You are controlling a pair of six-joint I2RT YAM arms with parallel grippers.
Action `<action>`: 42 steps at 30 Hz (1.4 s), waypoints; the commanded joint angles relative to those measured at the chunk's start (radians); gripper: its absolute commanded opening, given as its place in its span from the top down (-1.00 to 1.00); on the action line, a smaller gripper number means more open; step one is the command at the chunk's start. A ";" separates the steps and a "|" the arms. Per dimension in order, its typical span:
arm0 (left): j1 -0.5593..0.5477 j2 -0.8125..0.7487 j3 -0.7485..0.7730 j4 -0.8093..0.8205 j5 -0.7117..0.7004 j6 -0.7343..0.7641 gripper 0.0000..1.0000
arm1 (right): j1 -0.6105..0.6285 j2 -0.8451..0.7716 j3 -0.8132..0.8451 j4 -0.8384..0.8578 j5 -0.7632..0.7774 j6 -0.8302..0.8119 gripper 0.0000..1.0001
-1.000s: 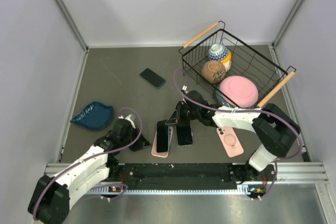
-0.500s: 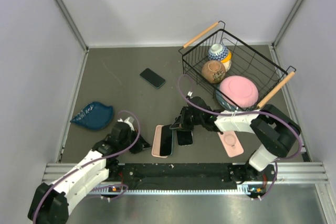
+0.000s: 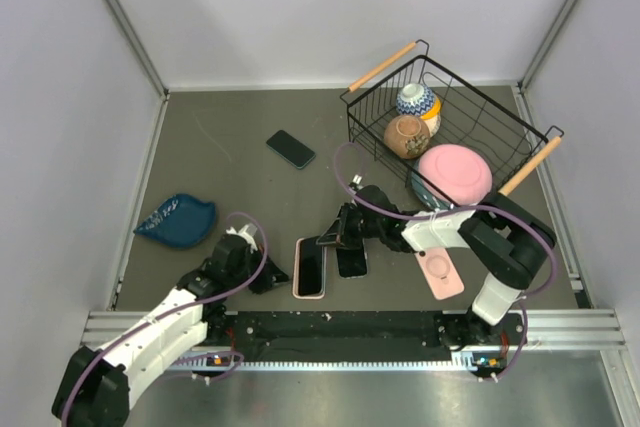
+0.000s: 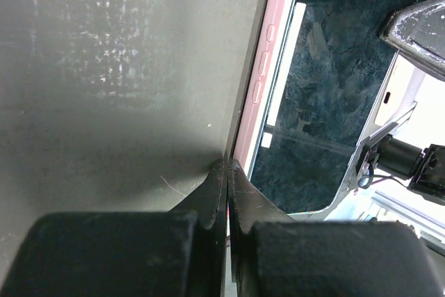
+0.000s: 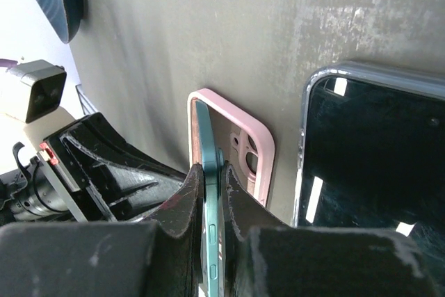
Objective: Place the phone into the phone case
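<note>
Pinched phone (image 5: pixel 206 137) in right hand (image 5: pixel 211 175), tilted into pink case (image 5: pixel 245 129) by worktop's (image 3: pixel 225 182) near edge; left hand (image 4: pixel 227 172) pressed together alongside; not seated flat yet.

Phone case (image 3: pixel 309 296) hemmed: left gripper (image 3: pixel 272 277) left, right gripper (image 3: pixel 328 240) with phone (image 3: pixel 310 267) at far end, second phone (image 3: pixel 351 260) right; tabletop (image 3: pixel 240 187) beyond open.

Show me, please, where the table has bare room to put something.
Free: far-left table between black phone and blue dish. Crowded: front centre, where left claw, right claw and teal phone meet the pink case, and the basket corner.
</note>
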 commanded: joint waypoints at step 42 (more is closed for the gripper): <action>-0.096 0.044 0.200 -0.097 -0.348 0.067 -0.04 | 0.051 -0.150 0.150 -0.289 0.082 -0.231 -0.22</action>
